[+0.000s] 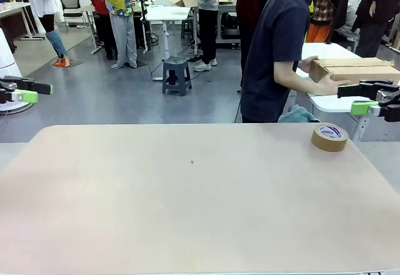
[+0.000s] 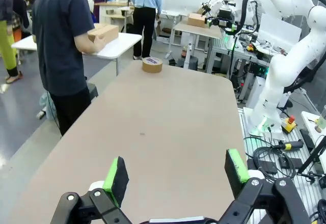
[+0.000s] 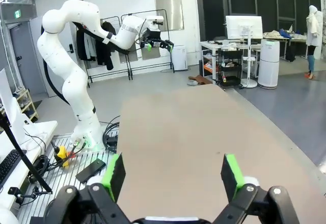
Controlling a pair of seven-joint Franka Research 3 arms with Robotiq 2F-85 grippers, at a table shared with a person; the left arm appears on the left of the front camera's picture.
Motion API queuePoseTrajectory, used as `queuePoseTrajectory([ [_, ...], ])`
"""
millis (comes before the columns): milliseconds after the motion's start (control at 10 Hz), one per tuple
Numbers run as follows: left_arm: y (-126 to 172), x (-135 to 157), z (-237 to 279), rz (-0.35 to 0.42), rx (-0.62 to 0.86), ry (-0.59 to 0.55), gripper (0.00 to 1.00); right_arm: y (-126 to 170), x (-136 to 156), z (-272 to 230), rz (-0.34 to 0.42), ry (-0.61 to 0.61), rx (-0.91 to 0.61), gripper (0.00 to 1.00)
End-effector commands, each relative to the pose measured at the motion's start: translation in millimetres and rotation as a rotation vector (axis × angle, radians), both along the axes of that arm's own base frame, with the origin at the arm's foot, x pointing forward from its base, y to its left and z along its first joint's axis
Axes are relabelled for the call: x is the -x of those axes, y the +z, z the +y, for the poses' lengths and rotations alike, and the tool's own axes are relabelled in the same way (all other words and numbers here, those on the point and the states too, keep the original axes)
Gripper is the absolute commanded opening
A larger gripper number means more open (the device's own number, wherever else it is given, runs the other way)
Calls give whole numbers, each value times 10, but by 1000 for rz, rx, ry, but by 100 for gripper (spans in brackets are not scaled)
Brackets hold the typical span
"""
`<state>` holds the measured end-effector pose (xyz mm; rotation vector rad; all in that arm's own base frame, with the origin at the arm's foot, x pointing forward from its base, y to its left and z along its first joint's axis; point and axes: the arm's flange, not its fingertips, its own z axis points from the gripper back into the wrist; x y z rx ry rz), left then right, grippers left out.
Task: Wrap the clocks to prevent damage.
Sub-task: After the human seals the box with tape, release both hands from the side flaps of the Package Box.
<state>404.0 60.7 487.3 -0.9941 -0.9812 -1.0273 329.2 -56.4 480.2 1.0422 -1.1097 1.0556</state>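
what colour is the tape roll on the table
Brown, with a white label on top; the front view shows the tape roll best.

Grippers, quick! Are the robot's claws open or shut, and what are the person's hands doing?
Left gripper: open, holding nothing.
Right gripper: open, holding nothing.
Person's hands: holding a cardboard box at the white table behind.

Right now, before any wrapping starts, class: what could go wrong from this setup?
1. The roll of brown tape lies near the table's far right edge; a nudge could roll it off.
2. The person with the cardboard box stands close to the table; a sudden move risks contact.
3. No clocks are on the table, so the left gripper, open, has nothing to grasp yet.
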Motion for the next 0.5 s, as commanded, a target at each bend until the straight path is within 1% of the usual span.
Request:
queuePoseTrajectory([
  [0,-29,10,-10,36,-15,-6,100,5,0,-18,-4,-7,-4,100],
  [400,-29,10,-10,36,-15,-6,100,5,0,-18,-4,-7,-4,100],
])
